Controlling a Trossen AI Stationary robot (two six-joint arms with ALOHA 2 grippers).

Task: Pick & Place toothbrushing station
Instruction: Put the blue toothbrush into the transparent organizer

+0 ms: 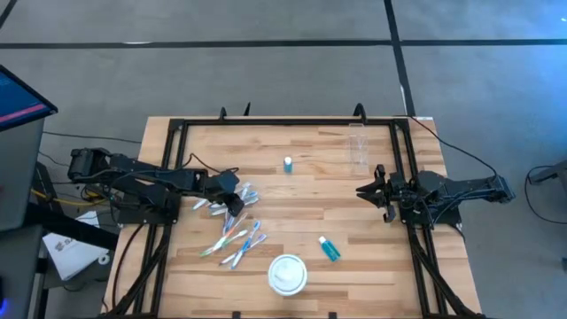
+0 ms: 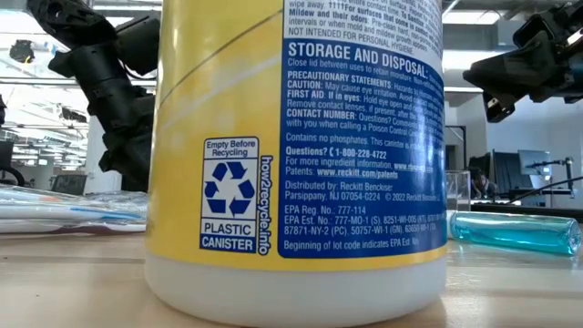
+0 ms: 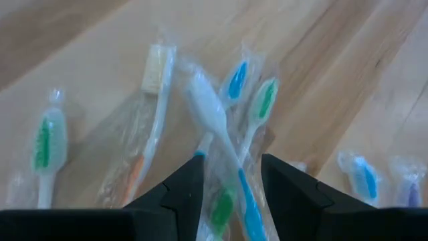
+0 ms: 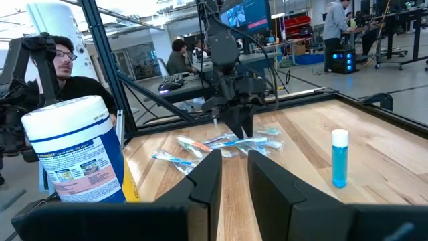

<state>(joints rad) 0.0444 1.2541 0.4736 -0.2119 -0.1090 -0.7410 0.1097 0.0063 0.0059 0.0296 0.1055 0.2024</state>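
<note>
Down at the wooden table (image 1: 292, 190), the left gripper (image 1: 232, 202) sits low over a heap of wrapped toothbrushes (image 1: 232, 232) at about nine o'clock from the table's centre. Its fingers (image 3: 184, 191) stand apart, straddling a few crossed brushes in clear wrappers, among them a blue-handled toothbrush (image 3: 244, 201) and a white one (image 3: 207, 110) lying between the tips. Whether the tips press on any of them I cannot tell; nothing looks lifted. More brushes lie scattered toward seven o'clock.

The right gripper (image 1: 368, 190) waits at three o'clock, clear of the tabletop and holding nothing, its fingers (image 4: 204, 184) with a narrow gap between them.

A clear rectangular holder stands at one o'clock near the far edge. One small blue tube (image 1: 288, 164) stands upright at twelve o'clock; a second tube (image 1: 329, 249) lies flat at five o'clock. A round white canister (image 1: 287, 273) of wipes stands at six o'clock by the near edge, filling most of the low view with its yellow and blue label (image 2: 301, 137). Beyond the table, a person (image 4: 63, 63) sits in the room.
</note>
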